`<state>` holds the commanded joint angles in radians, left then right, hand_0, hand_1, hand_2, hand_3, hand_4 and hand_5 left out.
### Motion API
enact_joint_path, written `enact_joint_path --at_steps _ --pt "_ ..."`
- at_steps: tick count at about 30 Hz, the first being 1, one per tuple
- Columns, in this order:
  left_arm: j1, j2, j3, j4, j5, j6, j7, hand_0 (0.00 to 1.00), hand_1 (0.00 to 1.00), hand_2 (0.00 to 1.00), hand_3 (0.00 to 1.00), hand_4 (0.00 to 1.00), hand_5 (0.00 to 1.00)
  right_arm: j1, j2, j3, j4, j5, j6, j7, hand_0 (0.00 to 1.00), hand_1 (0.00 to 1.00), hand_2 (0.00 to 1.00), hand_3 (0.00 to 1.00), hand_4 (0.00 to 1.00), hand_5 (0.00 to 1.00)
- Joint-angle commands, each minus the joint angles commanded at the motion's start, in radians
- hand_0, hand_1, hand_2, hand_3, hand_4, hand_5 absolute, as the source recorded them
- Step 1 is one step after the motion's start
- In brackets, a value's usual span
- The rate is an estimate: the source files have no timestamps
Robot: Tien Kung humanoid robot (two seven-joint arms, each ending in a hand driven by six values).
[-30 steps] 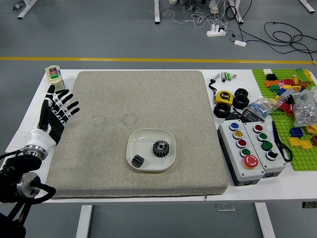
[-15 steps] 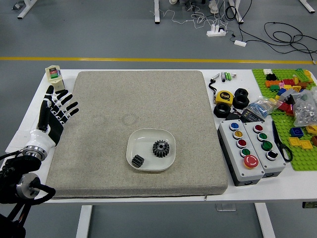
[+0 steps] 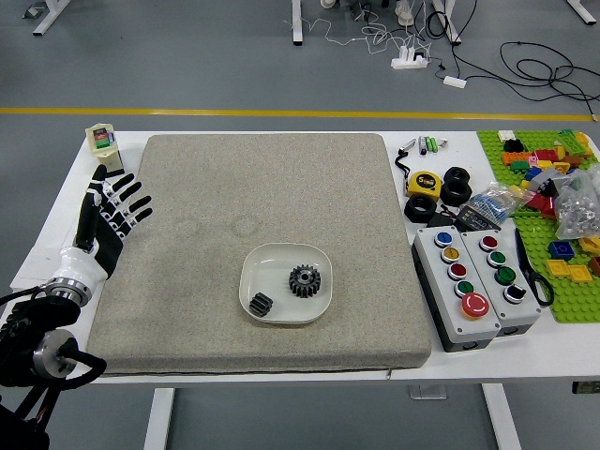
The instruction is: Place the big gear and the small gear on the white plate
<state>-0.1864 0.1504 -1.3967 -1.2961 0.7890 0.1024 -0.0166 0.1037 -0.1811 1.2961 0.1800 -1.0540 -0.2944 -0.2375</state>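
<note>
The robot's left hand (image 3: 111, 225) has shifted slightly towards four o'clock since the earlier frame, while the white plate (image 3: 277, 262) and its two gears keep their places.

In the head view, the left arm (image 3: 49, 356) reaches in from the picture's lower left over a white table (image 3: 572, 349). Its hand is open, fingers spread and thumb apart, grasping nothing, above the left edge of a grey-beige mat (image 3: 206, 281). The plate sits on the mat, well apart from the hand, between three and four o'clock from it. Both gears lie on the plate: the big gear (image 3: 305, 287) towards three o'clock from the centre, the small gear (image 3: 261, 304) between seven and eight. The small gear is near the big one, at its eight o'clock.

Past the mat's edge, at three o'clock from the plate, stand two button boxes (image 3: 450, 305) side by side. A yellow tape measure (image 3: 424, 185) and black rings (image 3: 457, 192) lie between one and two o'clock from the plate, with toy bricks on a green baseplate (image 3: 572, 309) farther right. Just beyond the hand's fingers, at twelve o'clock, stands a pale container (image 3: 101, 141).
</note>
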Motion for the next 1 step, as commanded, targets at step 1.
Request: enact_joint_path --at_steps 1 --pt "0.0 0.0 0.0 0.0 0.0 0.0 0.0 0.785 0.789 0.877 0.818 0.868 0.919 0.0 0.0 0.0 0.0 -0.001 0.0 0.0 0.6 0.609 0.699 0.569 0.763 0.716"
